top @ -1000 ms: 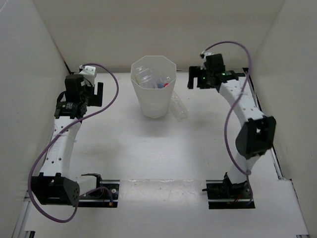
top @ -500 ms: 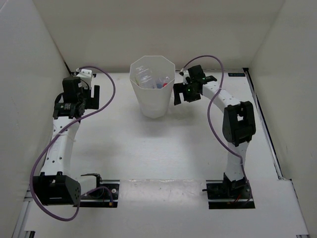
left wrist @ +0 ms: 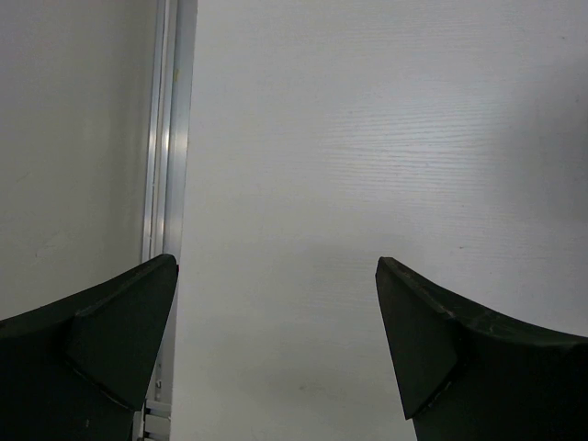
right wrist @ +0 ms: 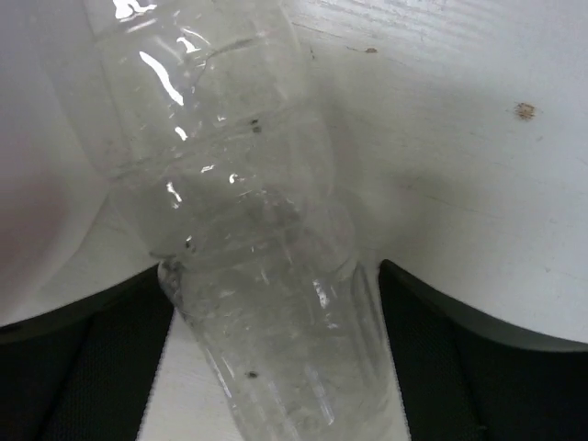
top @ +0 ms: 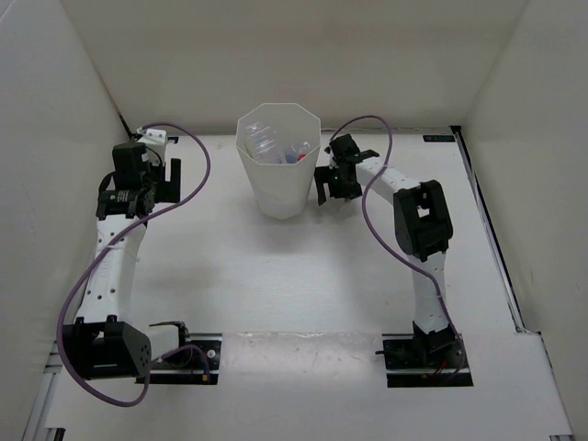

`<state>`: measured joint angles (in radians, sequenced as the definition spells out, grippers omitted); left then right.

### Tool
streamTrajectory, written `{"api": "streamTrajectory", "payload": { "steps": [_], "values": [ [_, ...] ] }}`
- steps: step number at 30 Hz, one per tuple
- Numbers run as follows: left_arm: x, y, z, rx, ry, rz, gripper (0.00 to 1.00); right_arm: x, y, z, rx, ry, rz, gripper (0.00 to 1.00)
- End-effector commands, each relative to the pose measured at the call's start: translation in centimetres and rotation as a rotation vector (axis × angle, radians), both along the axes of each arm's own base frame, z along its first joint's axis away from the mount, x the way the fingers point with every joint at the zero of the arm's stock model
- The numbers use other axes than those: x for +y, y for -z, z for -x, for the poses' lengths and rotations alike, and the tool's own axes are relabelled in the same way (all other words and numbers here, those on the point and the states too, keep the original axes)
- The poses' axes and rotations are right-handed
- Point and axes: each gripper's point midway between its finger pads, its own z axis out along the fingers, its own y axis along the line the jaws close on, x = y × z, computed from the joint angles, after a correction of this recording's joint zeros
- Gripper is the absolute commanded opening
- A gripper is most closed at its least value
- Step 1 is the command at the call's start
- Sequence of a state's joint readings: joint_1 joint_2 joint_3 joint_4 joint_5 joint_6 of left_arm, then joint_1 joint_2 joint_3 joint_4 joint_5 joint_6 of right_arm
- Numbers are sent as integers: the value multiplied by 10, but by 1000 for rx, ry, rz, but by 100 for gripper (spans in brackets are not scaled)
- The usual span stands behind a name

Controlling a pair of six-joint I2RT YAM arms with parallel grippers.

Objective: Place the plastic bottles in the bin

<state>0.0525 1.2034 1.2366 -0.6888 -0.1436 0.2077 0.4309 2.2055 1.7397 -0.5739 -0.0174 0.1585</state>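
Observation:
The tall white faceted bin (top: 278,197) stands at the back middle of the table. It holds several bottles, among them a clear one (top: 266,142) and a red-labelled one (top: 296,158). My right gripper (top: 329,186) is low beside the bin's right wall. In the right wrist view it (right wrist: 276,268) is open, with a plain clear bottle (right wrist: 230,184) lying on the table between its fingers (right wrist: 478,367). The top view hides this bottle under the gripper. My left gripper (top: 163,175) is open and empty at the back left, over bare table (left wrist: 276,260).
White walls enclose the table on the left, back and right. An aluminium rail (left wrist: 165,138) runs along the left wall, next to my left gripper. The bin's wall (right wrist: 37,184) is close on the left of the right wrist view.
My right arm has swung left from the back right and come down next to the bin, over the clear bottle that lay there. My left gripper has shifted slightly.

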Motion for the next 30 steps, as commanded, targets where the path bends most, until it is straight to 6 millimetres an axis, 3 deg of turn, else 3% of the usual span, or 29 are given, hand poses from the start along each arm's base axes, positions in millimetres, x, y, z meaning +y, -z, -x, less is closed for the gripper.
{"api": "streamTrajectory", "payload": {
  "steps": [1, 2, 3, 4, 5, 6, 9, 12, 14, 15, 17, 18, 20, 22, 25, 26, 30],
  "values": [
    [1, -1, 3, -6, -11, 15, 100, 0, 2, -7, -6, 92, 20, 84],
    [3, 0, 3, -7, -12, 20, 100, -2, 1, -6, -7, 111, 23, 70],
    [3, 0, 3, -7, -12, 20, 100, 0, -5, -7, -11, 133, 9, 63],
    [3, 0, 3, -7, -12, 20, 100, -11, -12, -9, -22, 165, 7, 56],
    [3, 0, 3, -7, -12, 20, 100, -12, -16, -8, -31, 174, -3, 42],
    [3, 0, 3, -7, -12, 20, 100, -22, -36, -16, -65, 209, -27, 36],
    [3, 0, 3, -7, -12, 20, 100, -39, -68, -28, -137, 283, -59, 29],
    [1, 0, 2, -9, -9, 34, 100, -56, -145, -51, -318, 355, -127, 29],
    [1, -4, 2, -18, -9, 33, 100, -55, -208, -59, -466, 372, -208, 29],
    [1, -2, 3, -9, -9, 34, 100, -58, -251, -60, -562, 382, -250, 29],
    [0, -2, 3, -10, -14, 41, 100, -49, -295, -57, -675, 378, -303, 29],
    [-1, -2, 3, -10, -6, 46, 100, -40, -338, -52, -785, 370, -367, 27],
    [2, -2, 3, -11, -16, 46, 100, -36, -376, -47, -904, 369, -393, 27],
    [2, -6, 5, -21, -15, 46, 100, -12, -424, -34, -1031, 301, -485, 27],
    [6, -1, 11, -16, -26, 51, 100, 32, -452, -24, -1089, 132, -553, 27],
    [9, -1, 12, -16, -35, 51, 100, 41, -452, -23, -1082, 105, -551, 27],
    [10, 9, 19, 0, -38, 58, 100, 92, -420, -26, -993, 34, -543, 26]
  ]
}}
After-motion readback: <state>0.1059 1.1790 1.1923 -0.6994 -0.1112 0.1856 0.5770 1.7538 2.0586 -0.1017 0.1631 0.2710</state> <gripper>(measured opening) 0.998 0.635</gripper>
